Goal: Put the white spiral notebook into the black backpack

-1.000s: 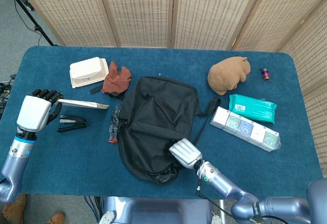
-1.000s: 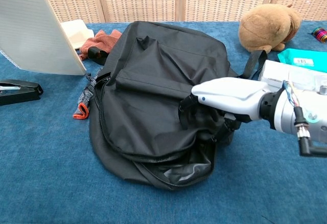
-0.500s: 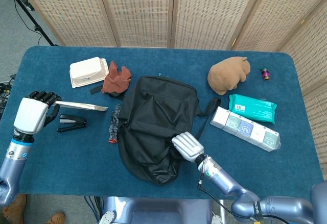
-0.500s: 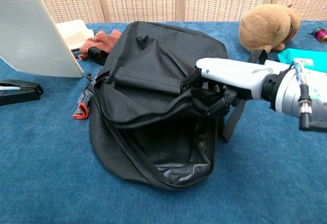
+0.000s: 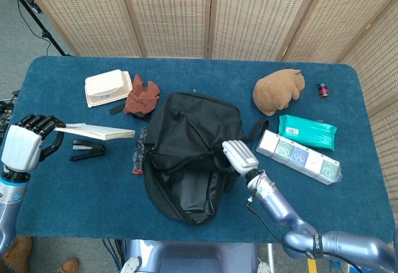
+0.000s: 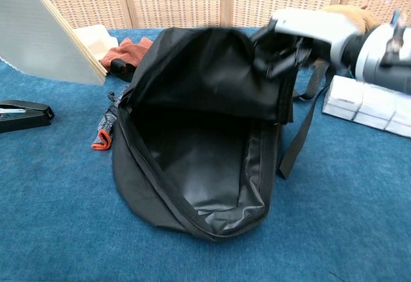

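- The white spiral notebook [image 5: 99,132] is held in the air by the left hand [image 5: 23,143], at the left end of the table [image 5: 62,186].
- The left hand's dark fingers [image 5: 38,122] are closed on the notebook's left end; the rest of the notebook reaches out to the right of them, toward the black backpack [image 5: 189,155] but well short of it.
- In the chest view the notebook [image 6: 45,35] shows as a pale tilted slab at the upper left, with the hand itself out of frame.
- Just below the notebook and beside the left fingers, a black stapler [image 5: 87,150] lies on the table.
- The right hand [image 6: 302,35] grips the upper flap of the backpack [image 6: 199,134], its fingers [image 6: 282,57] clenched on the black fabric, which hangs below them.
- Under the lifted flap the zipped mouth gapes wide, showing the dark lining of the main compartment.
- A strap [image 6: 298,134] trails down to the table just beside the right fingers.
- Right of the right hand lie a row of small boxes [image 5: 300,156] and a teal packet [image 5: 307,132]; a brown plush toy [image 5: 278,91] sits beyond them.
- Between the notebook and the backpack lies a grey and orange glove [image 5: 139,151]; a rust-coloured cloth [image 5: 141,96] and a white lidded container [image 5: 108,87] lie further back.
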{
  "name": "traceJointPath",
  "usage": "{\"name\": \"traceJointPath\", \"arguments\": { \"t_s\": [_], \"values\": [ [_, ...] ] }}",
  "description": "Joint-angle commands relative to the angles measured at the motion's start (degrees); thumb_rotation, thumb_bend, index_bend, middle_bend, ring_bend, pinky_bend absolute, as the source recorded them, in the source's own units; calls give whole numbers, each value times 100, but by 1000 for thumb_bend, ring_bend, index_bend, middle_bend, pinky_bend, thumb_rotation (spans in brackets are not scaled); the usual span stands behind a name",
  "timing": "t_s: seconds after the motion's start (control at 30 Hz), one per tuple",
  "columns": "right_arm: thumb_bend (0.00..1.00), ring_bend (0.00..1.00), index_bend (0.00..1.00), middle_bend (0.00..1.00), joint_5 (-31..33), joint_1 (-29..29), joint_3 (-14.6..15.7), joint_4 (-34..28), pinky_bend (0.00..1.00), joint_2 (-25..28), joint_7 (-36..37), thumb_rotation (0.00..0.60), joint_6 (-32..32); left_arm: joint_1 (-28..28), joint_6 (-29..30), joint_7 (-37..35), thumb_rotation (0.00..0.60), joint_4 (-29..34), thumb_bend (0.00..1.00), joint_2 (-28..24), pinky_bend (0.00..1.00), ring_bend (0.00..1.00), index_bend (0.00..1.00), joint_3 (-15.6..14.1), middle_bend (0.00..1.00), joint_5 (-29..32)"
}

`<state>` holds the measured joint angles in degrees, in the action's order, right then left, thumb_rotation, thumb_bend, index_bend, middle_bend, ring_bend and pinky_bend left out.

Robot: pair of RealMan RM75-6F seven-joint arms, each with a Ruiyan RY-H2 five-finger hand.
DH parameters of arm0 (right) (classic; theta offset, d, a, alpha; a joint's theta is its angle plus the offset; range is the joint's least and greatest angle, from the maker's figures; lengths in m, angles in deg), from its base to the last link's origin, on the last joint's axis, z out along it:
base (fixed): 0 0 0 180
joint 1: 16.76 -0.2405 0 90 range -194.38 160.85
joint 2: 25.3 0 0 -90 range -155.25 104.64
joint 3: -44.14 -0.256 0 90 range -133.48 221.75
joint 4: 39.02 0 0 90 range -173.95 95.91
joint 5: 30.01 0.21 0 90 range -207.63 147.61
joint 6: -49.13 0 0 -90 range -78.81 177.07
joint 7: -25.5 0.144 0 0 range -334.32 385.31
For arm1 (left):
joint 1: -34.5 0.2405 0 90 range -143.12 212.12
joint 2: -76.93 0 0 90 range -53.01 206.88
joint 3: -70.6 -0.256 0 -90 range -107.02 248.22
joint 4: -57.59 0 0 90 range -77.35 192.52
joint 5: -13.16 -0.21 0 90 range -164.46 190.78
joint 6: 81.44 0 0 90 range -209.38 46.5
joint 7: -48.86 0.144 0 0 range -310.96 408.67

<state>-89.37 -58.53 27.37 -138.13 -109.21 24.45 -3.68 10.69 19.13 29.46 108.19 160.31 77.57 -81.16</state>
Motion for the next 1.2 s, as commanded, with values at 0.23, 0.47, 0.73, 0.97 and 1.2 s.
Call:
{"name": "traceJointPath", "arguments": {
  "t_s": [0.23, 0.47, 0.73, 0.97, 1.2],
  "values": [
    [669, 429, 599, 512, 1645, -271, -489, -72, 607, 466, -280, 600, 71, 152, 580, -414, 600, 762, 490, -405, 553, 546, 837, -401, 633, -702],
    [669, 429, 602, 513, 1925, -314, -397, -15, 607, 550, -303, 600, 159, 129, 611, -315, 600, 1489, 491, -545, 553, 547, 837, -513, 635, -965],
    [672, 429, 604, 514, 1897, -352, -283, 13, 607, 453, -277, 600, 174, -10, 494, 25, 600, 2289, 490, -604, 553, 548, 838, -475, 637, -1214],
    [677, 429, 608, 515, 1974, -412, -255, -27, 608, 384, -314, 600, 107, -260, 8, 394, 600, 2718, 490, -137, 553, 550, 840, -482, 639, -1352],
    [679, 429, 609, 515, 2079, -451, -239, -15, 607, 375, -328, 600, 120, -430, -226, 637, 600, 2726, 493, 338, 553, 551, 841, -452, 641, -1463]
  ]
}}
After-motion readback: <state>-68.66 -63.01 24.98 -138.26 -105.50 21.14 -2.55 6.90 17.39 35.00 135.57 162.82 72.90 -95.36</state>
